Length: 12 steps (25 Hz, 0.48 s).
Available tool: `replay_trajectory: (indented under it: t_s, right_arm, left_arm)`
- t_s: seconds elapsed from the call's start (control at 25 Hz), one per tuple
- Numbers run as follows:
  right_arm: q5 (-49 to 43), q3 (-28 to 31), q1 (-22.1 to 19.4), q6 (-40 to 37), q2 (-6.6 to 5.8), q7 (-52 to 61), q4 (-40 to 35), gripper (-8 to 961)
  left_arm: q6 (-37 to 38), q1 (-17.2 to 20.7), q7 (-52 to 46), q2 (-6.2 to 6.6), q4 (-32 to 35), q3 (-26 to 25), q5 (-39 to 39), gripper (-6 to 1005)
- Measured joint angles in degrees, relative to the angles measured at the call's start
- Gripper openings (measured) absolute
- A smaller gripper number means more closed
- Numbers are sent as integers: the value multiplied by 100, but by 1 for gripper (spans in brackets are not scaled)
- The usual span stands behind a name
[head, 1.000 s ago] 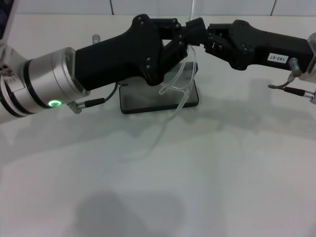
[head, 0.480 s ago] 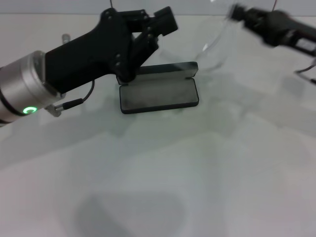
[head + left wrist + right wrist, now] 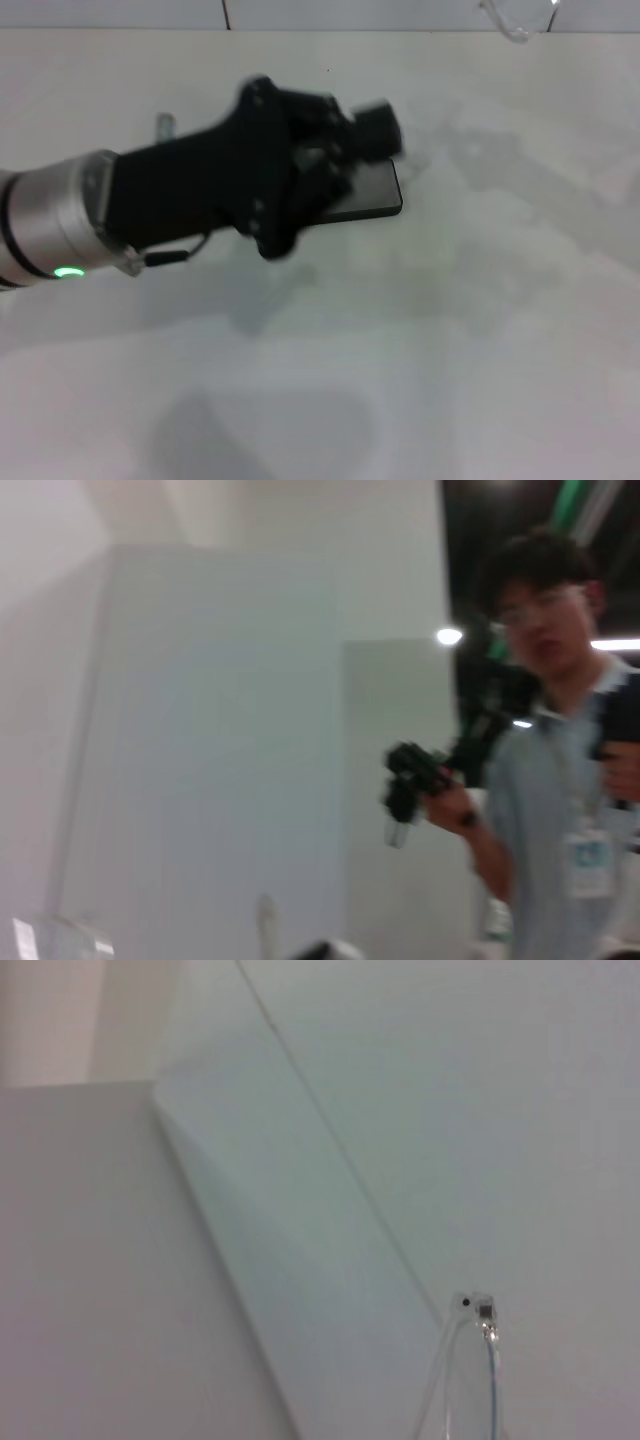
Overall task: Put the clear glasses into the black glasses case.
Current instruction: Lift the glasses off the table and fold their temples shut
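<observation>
A pale wall (image 3: 200, 740) fills most of the left wrist view, made of flat panels meeting at faint seams. Beside it stands a man (image 3: 560, 750) in glasses and a light short-sleeved shirt, with a badge (image 3: 588, 863) hanging at his chest. He holds up a black handheld device (image 3: 420, 780) in one hand (image 3: 452, 808), with something clear hanging under it. Behind his head is a dark ceiling with a round lamp (image 3: 449, 636) lit. A clear, blurred thing (image 3: 60, 938) shows at the lower corner.

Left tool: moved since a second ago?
Yes. The left tool has risen nearer the camera and now hangs over the black glasses case, hiding most of it.
</observation>
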Motion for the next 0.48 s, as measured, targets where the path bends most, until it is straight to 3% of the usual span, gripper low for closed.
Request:
replay_trajectory:
  t_s: [0.16,0.48]
  right_arm:
    - [47,-323,205,-88,15,-28,99,48]
    - [68,-924,626,-91,35,-214,371,48]
  left_arm:
    - [10,-111,155,-7,-20,292,1,41]
    - [-31,-380,246,-7,-314,332,-31,41]
